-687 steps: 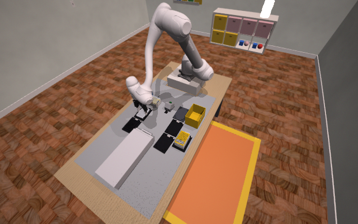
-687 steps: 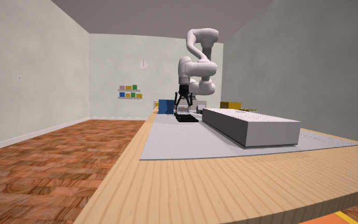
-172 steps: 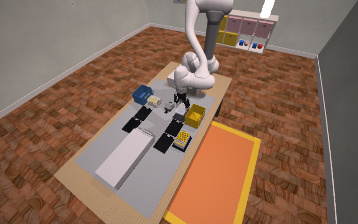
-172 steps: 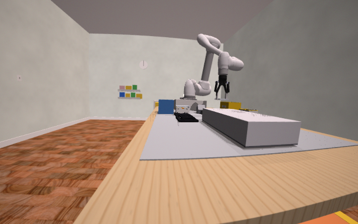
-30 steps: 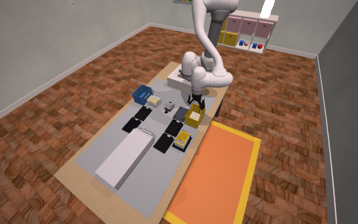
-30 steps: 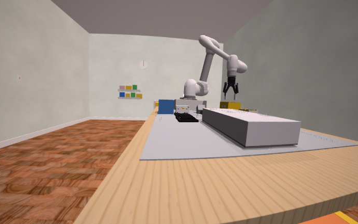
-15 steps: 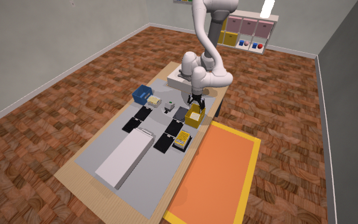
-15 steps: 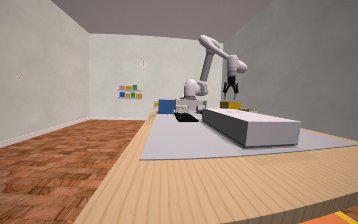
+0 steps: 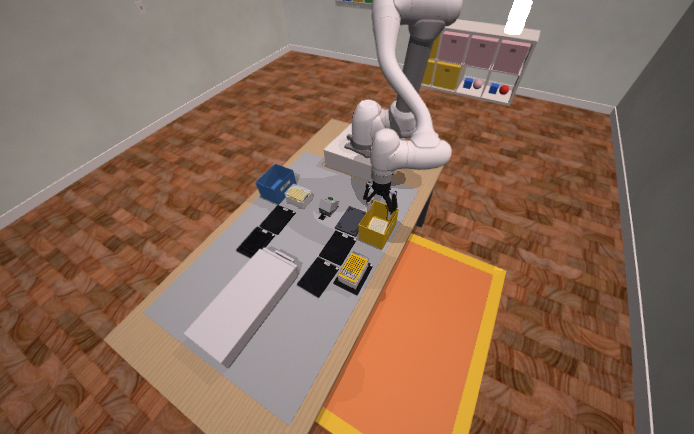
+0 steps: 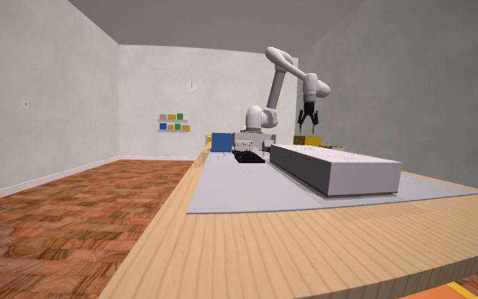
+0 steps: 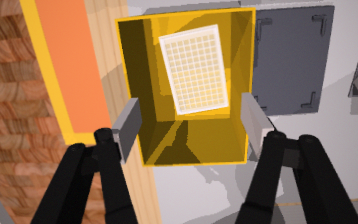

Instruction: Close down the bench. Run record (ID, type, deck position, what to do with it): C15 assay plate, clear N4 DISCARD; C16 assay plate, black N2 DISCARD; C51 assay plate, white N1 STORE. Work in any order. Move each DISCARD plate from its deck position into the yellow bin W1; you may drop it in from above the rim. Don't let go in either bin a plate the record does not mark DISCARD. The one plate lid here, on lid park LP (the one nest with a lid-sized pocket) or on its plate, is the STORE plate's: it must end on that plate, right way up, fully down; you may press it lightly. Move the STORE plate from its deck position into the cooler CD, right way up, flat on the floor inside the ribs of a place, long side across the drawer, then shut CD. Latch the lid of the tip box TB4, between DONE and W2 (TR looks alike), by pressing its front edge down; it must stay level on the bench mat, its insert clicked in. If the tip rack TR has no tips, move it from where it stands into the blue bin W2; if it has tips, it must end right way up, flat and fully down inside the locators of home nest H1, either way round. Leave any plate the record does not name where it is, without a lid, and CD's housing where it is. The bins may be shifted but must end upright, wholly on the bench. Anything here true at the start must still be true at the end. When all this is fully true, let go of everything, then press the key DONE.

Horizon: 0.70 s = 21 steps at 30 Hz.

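Observation:
My gripper (image 9: 381, 201) (image 10: 307, 127) (image 11: 190, 108) is open and empty, hanging straight above the yellow bin W1 (image 9: 369, 235) (image 10: 307, 140) (image 11: 131, 60). A clear assay plate (image 9: 378, 224) (image 11: 195, 68) lies inside the bin on its floor, a little skewed, apart from my fingers. The tip rack TR (image 9: 352, 267), with a yellow top, sits in a black nest near the bench's right edge. The tip box TB4 (image 9: 299, 195) stands between the blue bin W2 (image 9: 274, 183) (image 10: 221, 142) and the DONE key (image 9: 329, 204). The cooler CD (image 9: 242, 304) (image 10: 334, 167) looks shut.
Black deck nests (image 9: 277, 219) (image 9: 337, 248) lie in two rows on the grey mat (image 9: 285, 355). A grey nest (image 9: 350, 219) (image 11: 291, 55) adjoins the yellow bin. An orange floor mat (image 9: 420, 334) (image 11: 61, 65) lies beside the bench. The arm's base (image 9: 339, 156) stands behind.

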{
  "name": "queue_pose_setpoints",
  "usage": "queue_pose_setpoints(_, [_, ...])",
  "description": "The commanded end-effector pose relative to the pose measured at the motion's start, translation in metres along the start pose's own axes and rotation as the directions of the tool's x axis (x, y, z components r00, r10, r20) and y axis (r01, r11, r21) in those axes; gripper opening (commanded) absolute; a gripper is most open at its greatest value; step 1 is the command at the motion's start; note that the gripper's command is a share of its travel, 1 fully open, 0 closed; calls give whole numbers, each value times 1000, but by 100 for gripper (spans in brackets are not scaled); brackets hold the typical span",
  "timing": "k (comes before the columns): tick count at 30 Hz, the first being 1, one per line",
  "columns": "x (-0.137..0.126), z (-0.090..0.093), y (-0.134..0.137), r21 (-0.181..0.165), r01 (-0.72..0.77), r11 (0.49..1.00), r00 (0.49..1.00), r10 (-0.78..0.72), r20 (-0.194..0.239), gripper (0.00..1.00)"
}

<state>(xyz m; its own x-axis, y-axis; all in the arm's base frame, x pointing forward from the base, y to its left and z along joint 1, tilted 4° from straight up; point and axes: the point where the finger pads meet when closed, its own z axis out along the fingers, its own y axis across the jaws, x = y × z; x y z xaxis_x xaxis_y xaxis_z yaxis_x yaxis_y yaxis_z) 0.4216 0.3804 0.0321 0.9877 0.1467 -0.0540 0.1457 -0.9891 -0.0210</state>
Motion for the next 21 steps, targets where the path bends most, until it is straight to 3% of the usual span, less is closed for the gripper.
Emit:
queue_pose_setpoints(1, [-1, 0, -3, 0, 0, 1000, 1000, 0, 3, 66])
queue_pose_setpoints(21, [1, 0, 0, 0, 27, 1000, 1000, -27, 3, 66])
